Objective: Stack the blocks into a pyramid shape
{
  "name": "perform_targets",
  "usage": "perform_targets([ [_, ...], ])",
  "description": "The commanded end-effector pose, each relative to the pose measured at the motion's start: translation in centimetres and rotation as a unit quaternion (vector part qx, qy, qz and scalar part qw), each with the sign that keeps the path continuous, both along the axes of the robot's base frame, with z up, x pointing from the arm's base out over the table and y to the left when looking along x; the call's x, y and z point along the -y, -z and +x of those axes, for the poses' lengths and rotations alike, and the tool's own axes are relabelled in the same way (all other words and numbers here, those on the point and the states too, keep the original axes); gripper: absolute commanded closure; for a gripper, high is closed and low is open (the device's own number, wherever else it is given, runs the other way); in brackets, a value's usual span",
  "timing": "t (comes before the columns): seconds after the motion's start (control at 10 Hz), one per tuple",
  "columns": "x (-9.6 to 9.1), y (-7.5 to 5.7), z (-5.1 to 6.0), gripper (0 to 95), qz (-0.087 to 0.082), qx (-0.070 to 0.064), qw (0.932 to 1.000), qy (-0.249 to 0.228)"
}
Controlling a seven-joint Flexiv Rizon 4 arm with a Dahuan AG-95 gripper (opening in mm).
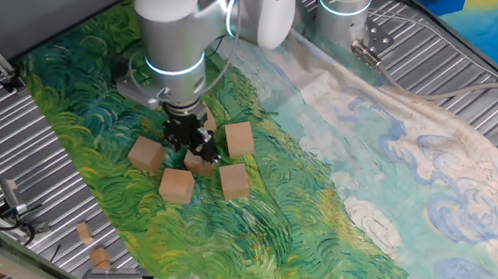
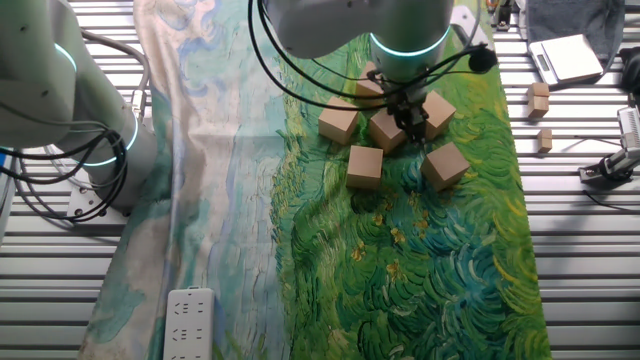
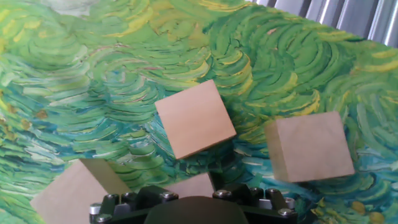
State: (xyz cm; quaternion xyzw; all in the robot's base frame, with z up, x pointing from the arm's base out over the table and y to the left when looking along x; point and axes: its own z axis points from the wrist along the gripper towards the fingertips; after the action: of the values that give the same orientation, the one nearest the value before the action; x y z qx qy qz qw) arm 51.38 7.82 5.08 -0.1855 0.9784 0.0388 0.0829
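Observation:
Six light-brown wooden blocks lie singly on the green painted cloth (image 1: pixel 277 246), none stacked. In one fixed view they are a left block (image 1: pixel 145 155), a front-left block (image 1: pixel 176 185), a front block (image 1: pixel 233 180), a right block (image 1: pixel 240 138), a far block (image 1: pixel 210 122) half hidden behind the hand, and a middle block (image 1: pixel 198 162). My gripper (image 1: pixel 198 148) reaches down to the middle block (image 2: pixel 386 131), with its black fingers (image 2: pixel 410 120) at the block's side. The hand view shows that block (image 3: pixel 193 185) just above the gripper body, which hides the fingertips.
Two small tan wooden bits (image 1: pixel 84 231) (image 1: pixel 98 256) lie on the ribbed metal table left of the cloth. A second, idle arm (image 2: pixel 90 110) stands at the cloth's pale end. A white power strip (image 2: pixel 187 318) lies on that pale part.

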Motion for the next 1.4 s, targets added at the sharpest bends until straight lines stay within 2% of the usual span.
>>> perform_targets([
  [0.1,0.3,-0.6,-0.1,19.0,0.047,-0.012,0.9986,0.023],
  [0.3,0.5,-2.2,0.0,19.0,0.038,-0.019,0.9990,0.015],
  [0.4,0.5,-2.2,0.0,19.0,0.033,-0.018,0.9993,0.010],
  [0.9,0.6,-1.8,-0.2,19.0,0.029,-0.017,0.9994,0.008],
  [1.4,0.7,-0.1,-1.2,19.0,0.014,-0.020,0.9995,0.018],
])
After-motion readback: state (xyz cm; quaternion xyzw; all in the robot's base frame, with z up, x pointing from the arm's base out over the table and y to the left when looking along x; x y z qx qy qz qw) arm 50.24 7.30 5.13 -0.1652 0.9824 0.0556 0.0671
